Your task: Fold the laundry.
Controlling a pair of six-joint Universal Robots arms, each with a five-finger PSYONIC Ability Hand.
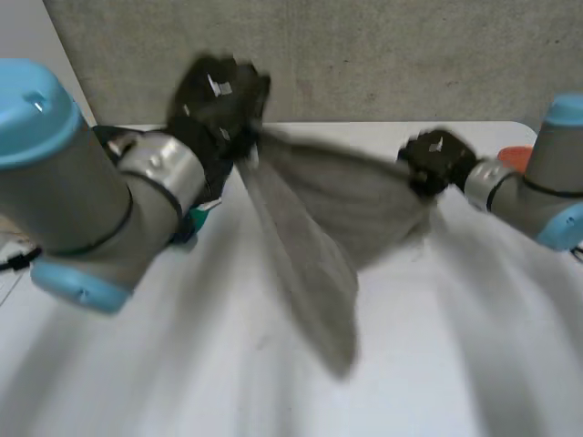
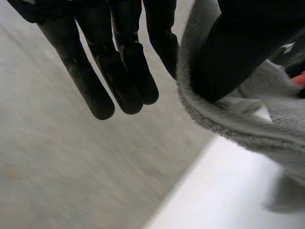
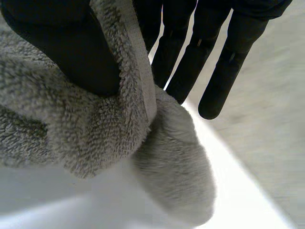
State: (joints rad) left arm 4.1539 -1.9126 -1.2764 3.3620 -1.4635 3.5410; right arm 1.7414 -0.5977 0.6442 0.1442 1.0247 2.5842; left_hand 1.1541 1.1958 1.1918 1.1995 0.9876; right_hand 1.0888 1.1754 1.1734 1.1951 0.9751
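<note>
A grey fluffy towel [image 1: 319,228] hangs in the air above the white table [image 1: 455,364], stretched between my two hands, its lower part drooping to a point. My left hand [image 1: 219,96] holds one upper corner high near the wall. In the left wrist view the towel's edge [image 2: 248,124] is caught by the thumb beside the straight fingers [image 2: 119,62]. My right hand [image 1: 437,162] holds the other upper corner, lower and to the right. In the right wrist view the towel [image 3: 95,129] wraps round the thumb next to the straight fingers [image 3: 190,62].
An orange thing [image 1: 515,157] sits at the table's far right edge behind my right arm. A teal object [image 1: 196,218] shows under my left forearm. A grey wall [image 1: 383,55] rises just behind the table.
</note>
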